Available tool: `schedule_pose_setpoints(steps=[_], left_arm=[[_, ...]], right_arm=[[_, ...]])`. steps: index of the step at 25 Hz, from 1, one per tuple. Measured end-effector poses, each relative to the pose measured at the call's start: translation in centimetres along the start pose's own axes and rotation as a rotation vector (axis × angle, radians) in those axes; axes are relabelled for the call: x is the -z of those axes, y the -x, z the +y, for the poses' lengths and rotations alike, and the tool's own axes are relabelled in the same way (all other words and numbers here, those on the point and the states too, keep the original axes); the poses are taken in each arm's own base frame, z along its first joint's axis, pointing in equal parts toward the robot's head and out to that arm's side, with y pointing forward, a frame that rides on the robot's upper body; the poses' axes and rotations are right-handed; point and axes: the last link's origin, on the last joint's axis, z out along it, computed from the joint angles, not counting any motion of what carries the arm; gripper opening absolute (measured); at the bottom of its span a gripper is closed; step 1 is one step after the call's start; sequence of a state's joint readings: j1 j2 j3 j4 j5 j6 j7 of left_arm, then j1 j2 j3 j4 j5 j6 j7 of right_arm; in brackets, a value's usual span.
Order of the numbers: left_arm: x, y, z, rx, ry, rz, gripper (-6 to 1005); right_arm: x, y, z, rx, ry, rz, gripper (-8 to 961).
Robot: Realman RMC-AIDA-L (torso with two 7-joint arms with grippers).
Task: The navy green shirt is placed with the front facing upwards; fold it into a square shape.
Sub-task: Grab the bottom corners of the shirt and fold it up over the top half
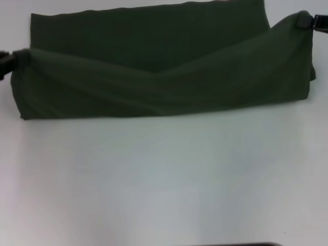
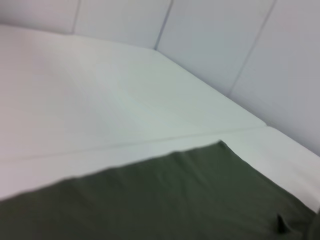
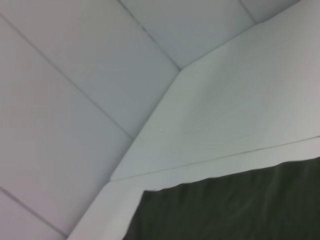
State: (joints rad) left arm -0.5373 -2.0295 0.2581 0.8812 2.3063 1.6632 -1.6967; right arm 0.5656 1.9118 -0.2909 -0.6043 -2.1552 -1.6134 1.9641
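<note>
The navy green shirt (image 1: 164, 72) lies across the far half of the white table (image 1: 164, 174), showing only plain dark green cloth. Its near layer is raised at both ends and sags in the middle. At the left edge of the head view my left gripper (image 1: 9, 61) is shut on a bunched corner of the cloth. My right gripper (image 1: 309, 21) pinches the other raised corner at the top right. The left wrist view shows a flat stretch of the shirt (image 2: 175, 200) with its far edge; the right wrist view shows the shirt (image 3: 240, 205) ending in a corner on the table.
Bare white table top fills the near half of the head view, with a thin dark edge (image 1: 236, 244) at the very front. White wall panels (image 3: 65, 100) rise behind the table, and a seam (image 2: 125, 145) crosses the table just beyond the shirt.
</note>
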Motion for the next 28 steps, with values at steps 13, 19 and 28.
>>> schedule_pose_setpoints(steps=[13,19,28], left_arm=[[-5.8,-5.4,-1.2,-0.03,-0.076,0.062,79],[-8.4,-6.7,-1.6,-0.029,-0.14,0.08,84],[-11.1,-7.4,-2.1,-0.008,-0.224,0.102,92]], right_arm=[[-2.1,2.3,-1.6,-0.026,-0.134,-0.069,43],[-3.3,2.9,-2.0,-0.028,-0.175,-0.097,45],[-4.9,3.5,-2.8,-0.045,-0.246,-0.164,51]])
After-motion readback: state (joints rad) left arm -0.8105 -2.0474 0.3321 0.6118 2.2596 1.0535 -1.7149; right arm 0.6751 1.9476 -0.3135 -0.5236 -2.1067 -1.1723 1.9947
